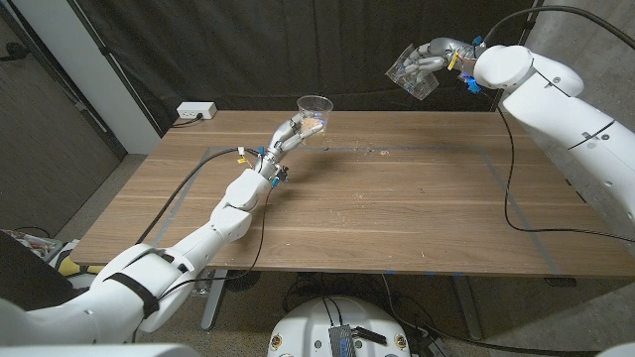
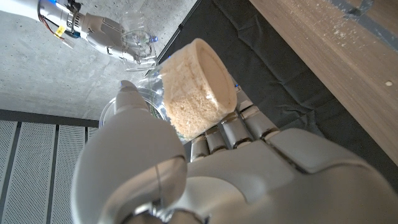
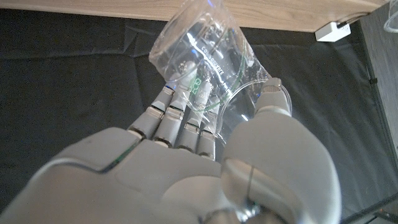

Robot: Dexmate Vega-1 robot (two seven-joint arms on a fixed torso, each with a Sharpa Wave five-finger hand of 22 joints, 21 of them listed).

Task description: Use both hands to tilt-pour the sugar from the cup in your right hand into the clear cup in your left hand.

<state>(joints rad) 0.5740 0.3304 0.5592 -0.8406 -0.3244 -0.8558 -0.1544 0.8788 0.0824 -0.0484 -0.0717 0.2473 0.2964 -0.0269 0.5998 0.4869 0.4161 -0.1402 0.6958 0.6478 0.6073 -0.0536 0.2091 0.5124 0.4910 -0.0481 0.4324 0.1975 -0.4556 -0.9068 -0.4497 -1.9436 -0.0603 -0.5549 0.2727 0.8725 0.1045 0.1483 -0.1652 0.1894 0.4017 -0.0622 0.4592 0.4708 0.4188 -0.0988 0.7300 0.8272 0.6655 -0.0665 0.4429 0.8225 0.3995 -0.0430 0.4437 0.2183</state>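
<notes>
The left hand [image 1: 289,135] holds the clear cup [image 1: 315,110] above the far side of the table [image 1: 397,218], fingers wrapped around its wall. In the left wrist view this cup holds a good amount of pale brown sugar [image 2: 198,87], so the pouring seems to be finished or almost finished. The right hand [image 1: 433,59] is raised high and well apart from the left one, beyond the table's far edge, and grips the other cup [image 1: 413,71] with closed fingers. That cup is tilted and looks empty in the right wrist view. Some grains [image 1: 375,152] lie scattered on the table near the clear cup.
</notes>
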